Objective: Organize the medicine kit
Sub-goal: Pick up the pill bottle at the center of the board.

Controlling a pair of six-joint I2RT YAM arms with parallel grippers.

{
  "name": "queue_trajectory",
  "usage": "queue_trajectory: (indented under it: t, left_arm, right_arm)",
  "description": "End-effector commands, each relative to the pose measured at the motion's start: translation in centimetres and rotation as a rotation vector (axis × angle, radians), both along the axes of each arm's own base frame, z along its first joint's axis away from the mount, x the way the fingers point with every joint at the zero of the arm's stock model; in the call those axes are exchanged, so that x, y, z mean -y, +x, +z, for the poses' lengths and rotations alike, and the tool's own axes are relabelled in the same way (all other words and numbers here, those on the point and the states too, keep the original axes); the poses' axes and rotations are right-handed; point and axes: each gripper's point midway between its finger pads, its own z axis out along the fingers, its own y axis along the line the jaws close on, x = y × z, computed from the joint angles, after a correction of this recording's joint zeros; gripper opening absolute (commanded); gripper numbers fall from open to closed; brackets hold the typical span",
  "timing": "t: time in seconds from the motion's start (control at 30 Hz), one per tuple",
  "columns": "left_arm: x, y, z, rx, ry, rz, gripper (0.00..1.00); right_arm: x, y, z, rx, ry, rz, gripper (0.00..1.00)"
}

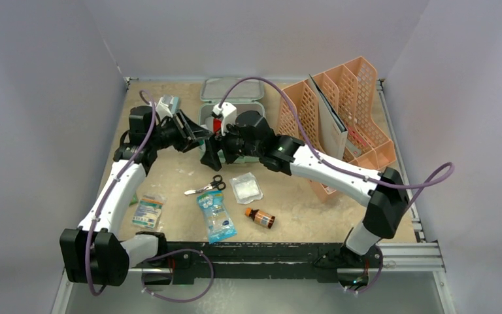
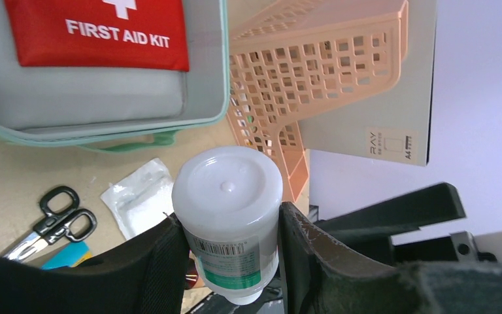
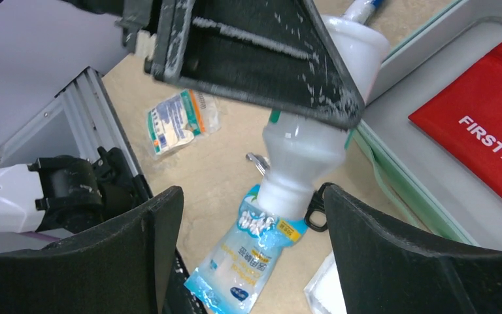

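Observation:
My left gripper [image 2: 229, 242] is shut on a white plastic bottle [image 2: 227, 196] with a green label, its flat base facing the camera. The bottle [image 3: 297, 150] hangs over the table just in front of the medicine kit [image 1: 204, 112], a mint-green box [image 3: 392, 160] that holds a red first aid pouch [image 2: 98, 33]. My right gripper [image 3: 251, 229] is open. The bottle's cap end lies between its fingers [image 3: 150, 248], touching neither. In the top view both grippers meet by the kit's front left corner, the left gripper [image 1: 199, 134] and the right gripper [image 1: 212, 154].
The kit's lid [image 1: 232, 87] lies behind it. A peach mesh rack [image 1: 340, 118] stands at the right. On the table lie scissors [image 1: 206, 186], a gauze packet [image 1: 246, 188], a blue swab bag [image 1: 216, 216], a brown bottle [image 1: 260, 217] and a bandage packet [image 1: 148, 210].

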Motion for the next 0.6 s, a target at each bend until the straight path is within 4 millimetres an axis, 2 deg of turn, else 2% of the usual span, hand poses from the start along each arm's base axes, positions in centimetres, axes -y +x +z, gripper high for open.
queue_trajectory:
  t: [0.0,0.17,0.3,0.5,0.57]
  left_arm:
    - [1.6,-1.0,2.5,0.084,-0.057,-0.06,0.31]
    - [2.1,-1.5,3.1,0.097,-0.08,-0.056,0.31]
    - [2.1,-1.7,2.7,0.081,-0.08,-0.049,0.3]
    - [1.9,-1.7,2.6,0.074,-0.075,-0.026,0.3]
    - [1.9,-1.6,2.8,0.079,-0.076,-0.028,0.29]
  right_arm:
    - [-1.3,1.5,3.6,0.045,0.086,-0.034,0.8]
    - [-2.2,2.9,3.7,0.037,0.13,-0.091,0.77]
    - [-2.6,3.4,3.7,0.032,0.155,-0.111,0.72]
    - [-1.9,5.2,3.2,0.062,0.149,-0.219,0.76]
    - [-2.0,5.3,3.1,0.072,0.149,-0.217,0.7]
